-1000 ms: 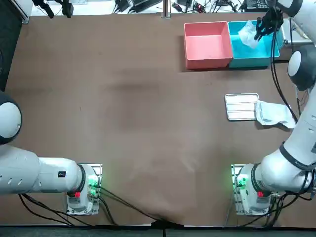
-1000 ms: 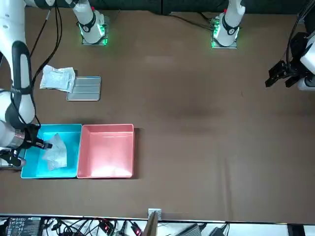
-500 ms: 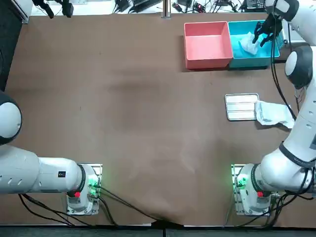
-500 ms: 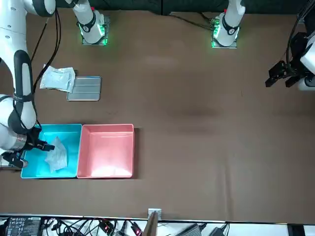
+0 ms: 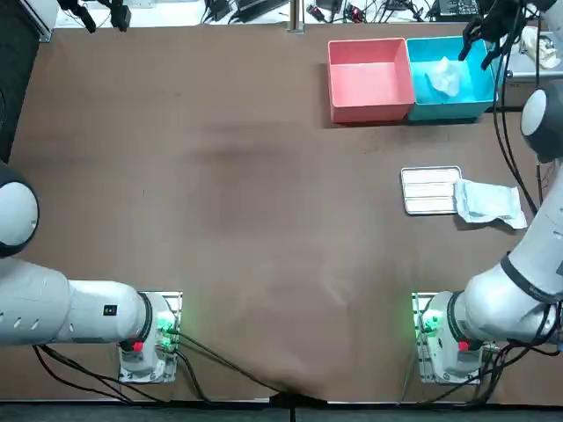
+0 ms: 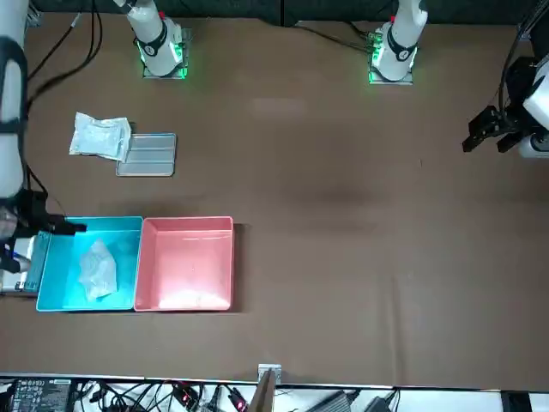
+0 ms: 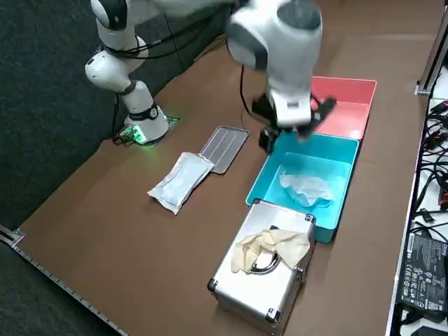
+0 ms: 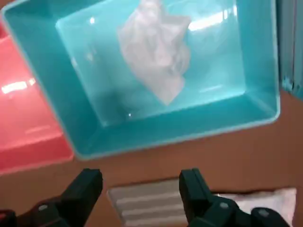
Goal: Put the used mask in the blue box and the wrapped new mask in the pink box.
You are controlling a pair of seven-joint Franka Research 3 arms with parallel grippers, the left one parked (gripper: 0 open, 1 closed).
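Hovering beside blue box [image 8: 165, 137], right gripper [image 8: 141, 179], fingers [image 8: 90, 182] wide, empty, used mask [image 8: 158, 56] inside, wrapped mask [image 8: 267, 195] cropped

Robotics lab, brown-covered table [image 5: 246, 176], green-lit arm bases [image 5: 435, 327] bolted down, right gripper [image 8: 140, 182] hanging by the blue box [image 5: 449, 111], tangled cables [image 5: 230, 9] along the far side.

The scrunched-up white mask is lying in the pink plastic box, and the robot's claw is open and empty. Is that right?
Not quite. The scrunched-up white mask lies in the blue plastic box, not the pink plastic box beside it, which is empty. The top view shows this. The rest holds: the right gripper, hovering by the blue box's rim, is open and holds nothing.
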